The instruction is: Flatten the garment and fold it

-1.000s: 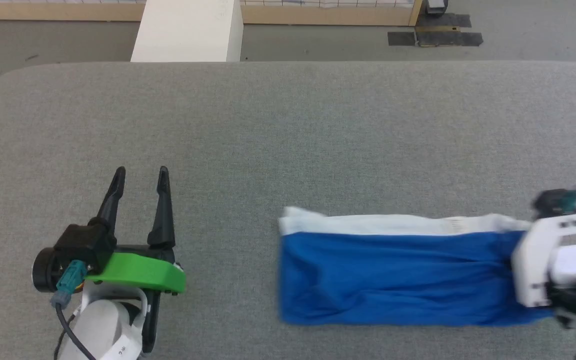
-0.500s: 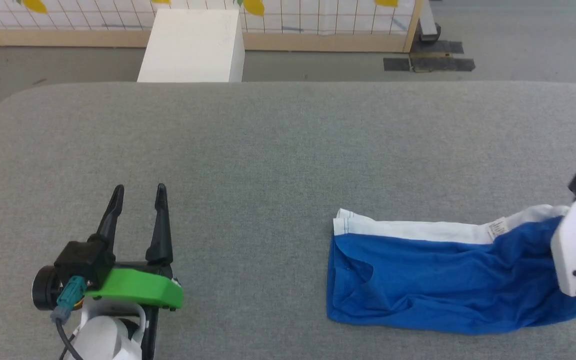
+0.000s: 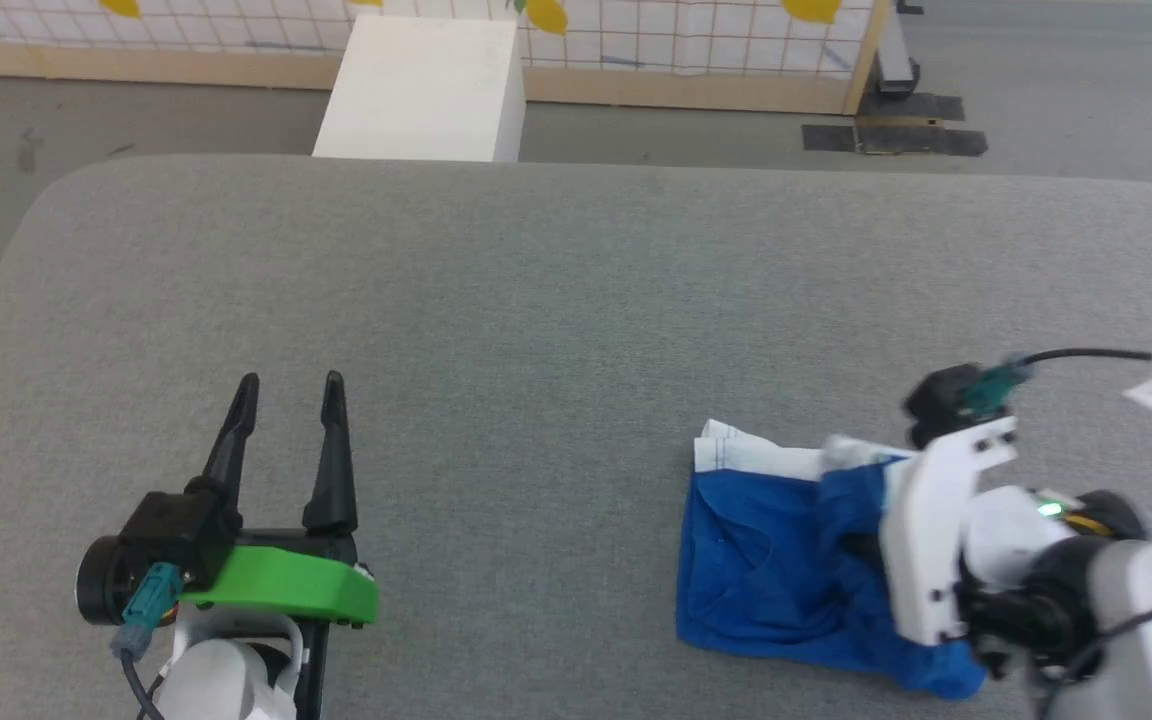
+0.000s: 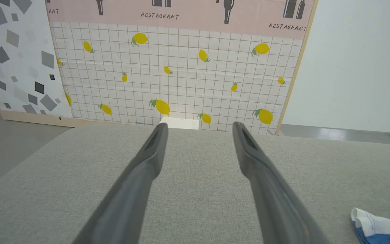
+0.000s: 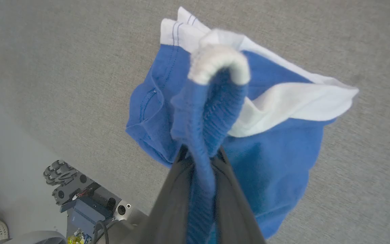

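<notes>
You have the garment (image 3: 766, 570) on the near right of the grey table (image 3: 536, 300), well apart from the left gripper (image 3: 291, 382); its left part lies flat on the table, blue with the white band (image 3: 751, 455) along its far edge; its right end is lifted off the table and bunched.

Your right gripper (image 5: 200, 157) has that end; the two dark fingers (image 5: 171, 203) stand narrow, pinched on a ridge of blue fabric that runs between them and rises in a loop beyond the tips; the loop's top is white and blurred in the right wrist view. Under the loop the rest of the garment is spread on the table, with the band folded across it toward that view's right. In the head view the right arm's white bracket (image 3: 926, 540) covers the fingers and part of the garment, so you cannot see the pinch there.

Your left gripper sits at the near left over the table; its fingers are wide apart, point to the far side and have nothing between them; a corner of the garment (image 4: 381, 230) shows at the lower right of the left wrist view.

Beyond the table's far edge stands a white box (image 3: 421, 90); behind it is a tiled panel (image 4: 181, 78) with lemons.
</notes>
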You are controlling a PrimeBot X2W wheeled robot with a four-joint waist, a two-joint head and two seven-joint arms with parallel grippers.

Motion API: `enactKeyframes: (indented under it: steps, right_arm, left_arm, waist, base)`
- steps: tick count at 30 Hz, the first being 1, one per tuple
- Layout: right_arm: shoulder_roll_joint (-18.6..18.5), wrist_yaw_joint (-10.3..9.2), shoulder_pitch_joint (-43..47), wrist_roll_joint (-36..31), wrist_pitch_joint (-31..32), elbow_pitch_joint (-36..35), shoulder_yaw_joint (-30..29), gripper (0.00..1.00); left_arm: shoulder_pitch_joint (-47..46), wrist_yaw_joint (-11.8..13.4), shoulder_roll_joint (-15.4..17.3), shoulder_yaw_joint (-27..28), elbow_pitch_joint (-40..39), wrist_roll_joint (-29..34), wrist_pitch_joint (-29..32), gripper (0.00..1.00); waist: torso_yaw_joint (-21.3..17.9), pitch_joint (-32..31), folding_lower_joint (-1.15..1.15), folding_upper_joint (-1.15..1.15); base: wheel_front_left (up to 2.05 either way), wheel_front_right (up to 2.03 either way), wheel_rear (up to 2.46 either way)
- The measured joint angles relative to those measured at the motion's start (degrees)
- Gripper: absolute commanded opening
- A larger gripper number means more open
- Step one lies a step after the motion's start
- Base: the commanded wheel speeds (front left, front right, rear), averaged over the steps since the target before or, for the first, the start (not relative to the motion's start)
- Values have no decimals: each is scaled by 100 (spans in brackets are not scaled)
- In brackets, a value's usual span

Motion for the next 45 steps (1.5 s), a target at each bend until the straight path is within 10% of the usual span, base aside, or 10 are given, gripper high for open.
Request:
enactKeyframes:
  steps: [15, 17, 29, 45]
  right_arm:
    - [474, 0, -700, -487, -810, 1664, 728, 0]
    - [478, 0, -756, -528, -935, 1784, 823, 100]
    - [601, 0, -1206, 25, -1637, 1279, 1445, 100]
    - [121, 0, 316, -956, -1616, 291, -129, 100]
  left_arm:
    - [-2, -179, -233, 153, 34, 153, 0, 100]
    - [-2, -183, -261, 159, 58, 156, 0, 100]
    - [10, -281, -310, 371, 68, 237, 0, 100]
    - [56, -361, -358, 403, -78, 419, 0, 100]
  waist:
    - [347, 208, 0, 0]
    - [358, 215, 0, 0]
    - [111, 82, 0, 0]
    - [-325, 79, 0, 0]
  base:
    - [0, 0, 0]
    - [0, 0, 0]
    - [0, 0, 0]
    - [0, 0, 0]
